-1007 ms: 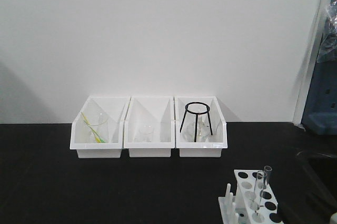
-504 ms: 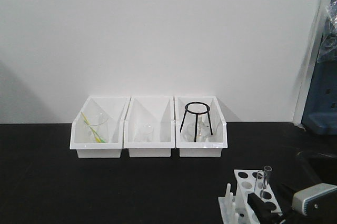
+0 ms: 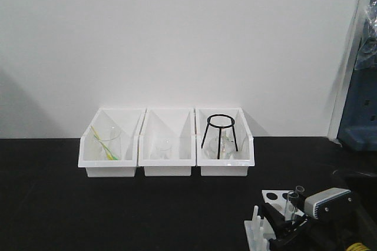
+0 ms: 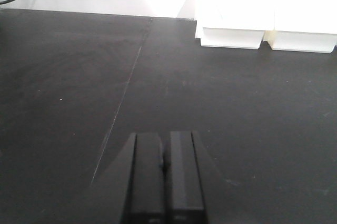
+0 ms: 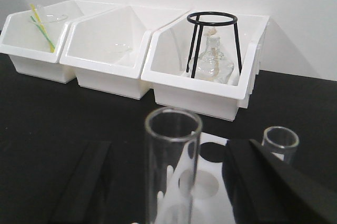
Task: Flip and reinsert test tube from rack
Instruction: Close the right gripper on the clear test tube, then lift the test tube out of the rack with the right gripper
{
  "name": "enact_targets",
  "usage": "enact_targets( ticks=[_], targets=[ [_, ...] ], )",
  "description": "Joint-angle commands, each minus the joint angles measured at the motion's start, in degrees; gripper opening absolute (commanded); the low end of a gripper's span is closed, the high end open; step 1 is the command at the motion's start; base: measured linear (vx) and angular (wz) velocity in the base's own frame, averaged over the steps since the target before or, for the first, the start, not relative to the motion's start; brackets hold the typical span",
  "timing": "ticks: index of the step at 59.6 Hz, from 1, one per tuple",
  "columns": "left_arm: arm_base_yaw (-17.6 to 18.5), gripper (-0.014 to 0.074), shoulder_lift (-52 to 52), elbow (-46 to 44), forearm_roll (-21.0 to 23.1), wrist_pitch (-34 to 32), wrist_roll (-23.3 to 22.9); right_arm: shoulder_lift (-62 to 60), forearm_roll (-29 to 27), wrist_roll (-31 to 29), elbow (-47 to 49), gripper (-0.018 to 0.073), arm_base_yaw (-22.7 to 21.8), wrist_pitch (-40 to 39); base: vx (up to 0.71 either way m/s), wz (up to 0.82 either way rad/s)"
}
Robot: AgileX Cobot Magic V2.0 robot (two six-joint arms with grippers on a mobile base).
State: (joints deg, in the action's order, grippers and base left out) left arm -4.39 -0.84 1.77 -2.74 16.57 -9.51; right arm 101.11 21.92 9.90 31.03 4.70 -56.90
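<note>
Black tabletop (image 3: 118,215) carries the rack (image 3: 272,195) at its near right, where the test tube (image 5: 172,166) stands upright, rim up, squarely between the wide-spread, empty fingers of the right gripper (image 5: 171,192) (the left gripper (image 4: 165,176), pressed closed on nothing, has neither in its view).

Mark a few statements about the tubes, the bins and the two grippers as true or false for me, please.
1. The right gripper is open, with one finger on each side of a test tube. True.
2. The left gripper is wide open. False: its fingers are pressed together.
3. The black wire stand sits in the middle bin. False: it is in the end bin, the one nearest the rack, and it stands over a glass flask.
4. A second tube stands in the rack. True.
</note>
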Motion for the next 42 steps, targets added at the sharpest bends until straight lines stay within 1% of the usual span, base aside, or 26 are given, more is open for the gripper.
enact_targets(
  ticks=[1,13,26,33,42],
  targets=[
    [0.4,-0.0006,-0.7,0.1,0.2,-5.0,0.0,-1.2,-0.3,0.3,2.1,0.0455,0.0,-5.0,0.00,0.00],
    [0.4,-0.0006,-0.7,0.1,0.2,-5.0,0.0,-0.1,-0.3,0.4,2.0,0.0336,0.0,-5.2,0.00,0.00],
    [0.4,-0.0006,-0.7,0.1,0.2,-5.0,0.0,-0.1,-0.3,0.4,2.0,0.0185,0.0,-5.7,0.00,0.00],
    [0.4,-0.0006,-0.7,0.1,0.2,-5.0,0.0,-0.3,-0.3,0.4,2.0,0.0146,0.0,-5.4,0.00,0.00],
    [0.4,-0.0006,-0.7,0.1,0.2,-5.0,0.0,-3.2,-0.3,0.5,2.0,0.0145,0.0,-3.0,0.00,0.00]
  ],
)
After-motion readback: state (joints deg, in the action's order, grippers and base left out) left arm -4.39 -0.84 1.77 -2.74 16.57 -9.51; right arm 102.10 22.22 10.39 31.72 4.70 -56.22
